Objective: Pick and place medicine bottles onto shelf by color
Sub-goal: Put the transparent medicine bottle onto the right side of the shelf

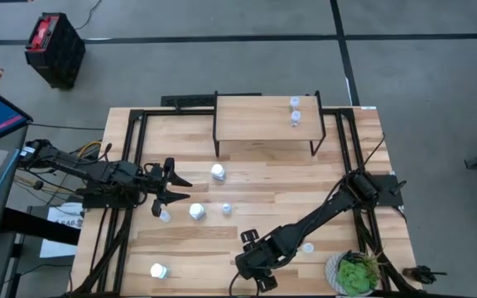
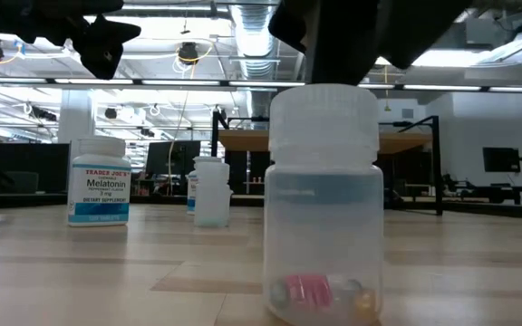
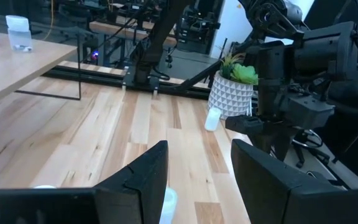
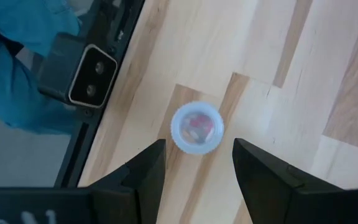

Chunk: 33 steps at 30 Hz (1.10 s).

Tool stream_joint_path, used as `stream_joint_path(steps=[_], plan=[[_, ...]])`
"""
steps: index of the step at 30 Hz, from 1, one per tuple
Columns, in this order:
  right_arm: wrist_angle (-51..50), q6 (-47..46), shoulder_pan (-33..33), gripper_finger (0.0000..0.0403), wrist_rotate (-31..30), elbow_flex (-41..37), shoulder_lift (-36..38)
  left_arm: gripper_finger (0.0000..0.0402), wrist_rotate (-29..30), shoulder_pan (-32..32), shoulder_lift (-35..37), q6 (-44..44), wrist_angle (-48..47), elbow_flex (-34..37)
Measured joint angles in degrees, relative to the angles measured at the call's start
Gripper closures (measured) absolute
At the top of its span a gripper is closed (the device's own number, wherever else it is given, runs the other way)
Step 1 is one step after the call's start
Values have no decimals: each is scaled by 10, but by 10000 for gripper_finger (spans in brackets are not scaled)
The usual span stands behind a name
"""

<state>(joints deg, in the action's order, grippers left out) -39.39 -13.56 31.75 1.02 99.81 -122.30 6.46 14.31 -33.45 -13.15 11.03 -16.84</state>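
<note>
A pale translucent medicine bottle (image 4: 196,127) with pink pills stands upright on the table near its front edge, close up in the low view (image 2: 324,208). My right gripper (image 4: 199,144) hovers open above it, pointing steeply down, one finger on each side; it is at the front middle of the table (image 1: 259,277). My left gripper (image 1: 185,189) waits open and level at the table's left. White bottles (image 1: 218,172) (image 1: 197,211) (image 1: 158,270) and small translucent ones (image 1: 227,209) (image 1: 165,215) (image 1: 307,247) stand on the table. Two translucent bottles (image 1: 295,103) (image 1: 296,118) stand on the shelf (image 1: 255,120).
A green potted plant (image 1: 354,273) sits at the front right corner beside my right arm. A small camera (image 4: 82,81) is fixed at the table's front edge, close to the bottle. The black frame rails (image 1: 131,165) run along both sides of the table.
</note>
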Motion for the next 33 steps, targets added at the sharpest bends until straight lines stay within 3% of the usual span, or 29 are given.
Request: stream_joint_path(steps=[33], plan=[[37, 1, -1, 194, -8, 0, -19, 237, 0, 0, 0, 0, 0, 0]])
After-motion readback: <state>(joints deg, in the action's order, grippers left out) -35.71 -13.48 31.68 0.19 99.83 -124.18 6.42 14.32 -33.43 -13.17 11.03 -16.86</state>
